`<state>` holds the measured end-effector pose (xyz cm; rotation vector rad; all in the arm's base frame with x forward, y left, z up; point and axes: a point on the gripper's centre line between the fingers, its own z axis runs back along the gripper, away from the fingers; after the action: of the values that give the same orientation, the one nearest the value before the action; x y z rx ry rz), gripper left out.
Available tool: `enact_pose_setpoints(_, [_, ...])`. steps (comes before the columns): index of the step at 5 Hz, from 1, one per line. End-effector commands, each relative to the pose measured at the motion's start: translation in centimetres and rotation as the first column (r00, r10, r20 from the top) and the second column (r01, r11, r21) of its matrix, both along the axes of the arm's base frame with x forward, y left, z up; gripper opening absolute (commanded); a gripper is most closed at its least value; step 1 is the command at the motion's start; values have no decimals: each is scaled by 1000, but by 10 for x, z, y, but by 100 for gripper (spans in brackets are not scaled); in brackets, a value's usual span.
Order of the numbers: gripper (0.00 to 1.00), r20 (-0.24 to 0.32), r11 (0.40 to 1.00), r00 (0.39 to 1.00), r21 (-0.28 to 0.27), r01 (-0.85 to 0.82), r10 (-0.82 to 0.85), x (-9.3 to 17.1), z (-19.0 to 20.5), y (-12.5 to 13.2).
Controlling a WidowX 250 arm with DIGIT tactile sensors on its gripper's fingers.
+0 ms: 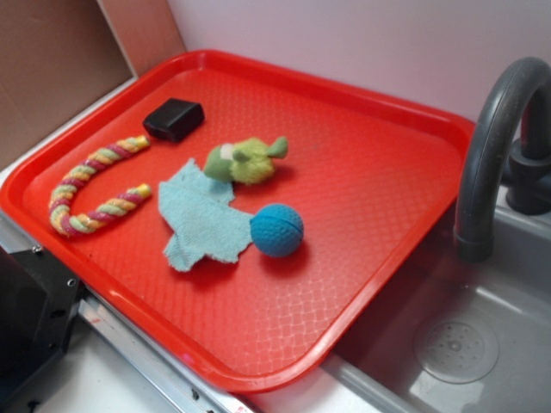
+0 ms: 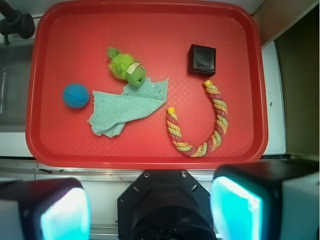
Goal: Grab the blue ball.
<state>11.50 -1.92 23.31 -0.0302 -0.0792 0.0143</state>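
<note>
The blue ball [image 1: 276, 230] [image 2: 76, 95] is small, round and dimpled, and rests on the red tray [image 1: 379, 146] [image 2: 150, 20] beside the edge of a light-blue cloth. In the wrist view my gripper [image 2: 150, 210] looks down from high above the tray's near rim. Its two cyan pads [image 2: 65, 212] stand wide apart with nothing between them. The ball lies far up and to the left of the pads in that view. The gripper does not show in the exterior view.
On the tray also lie a light-blue cloth [image 1: 200, 215] [image 2: 129, 106], a green plush toy [image 1: 245, 160] [image 2: 126, 67], a black box [image 1: 173, 119] [image 2: 202, 59] and a curved multicoloured rope [image 1: 93, 185] [image 2: 199, 125]. A grey faucet [image 1: 499, 129] and sink [image 1: 456, 344] adjoin the tray.
</note>
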Motion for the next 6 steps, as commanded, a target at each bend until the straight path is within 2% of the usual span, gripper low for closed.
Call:
enact_pose_setpoints(1, [100,0,1000,1000,0,0,0,0,0,0])
enact_pose_setpoints(2, [100,48,994,992,0,113,-113,17,-14,-6])
enact_pose_setpoints(3, [100,81,978,975,5,209,-209,42,-38,-22])
enact_pose_setpoints(4, [100,141,933,925,-11,359,-354,60,-59,-45])
enact_pose_setpoints(5, [100,159,845,842,-73,530,-515,74,-81,-72])
enact_pose_setpoints(6, [100,120,800,800,-67,597,-587,77,-97,-95])
